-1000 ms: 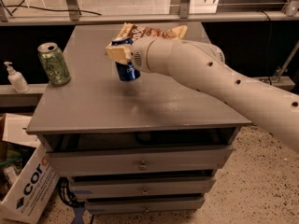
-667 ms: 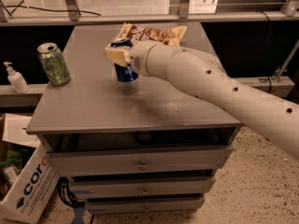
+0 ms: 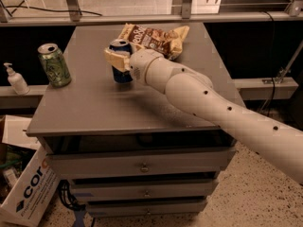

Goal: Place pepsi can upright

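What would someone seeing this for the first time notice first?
The big white arm reaches in from the right, its gripper against the pepsi can, which stands upright toward the back of the table. Next come the green can, upright at the left edge, and the snack bag lying behind the pepsi can.

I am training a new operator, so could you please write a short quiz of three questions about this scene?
1. True or false: the pepsi can lies on its side.
2. What lies just behind the pepsi can? A) chip bag B) a towel C) a plate
3. Fill in: the end effector is at the ____ can, not the green can.
Key: 1 false, it is upright; 2 A; 3 pepsi.
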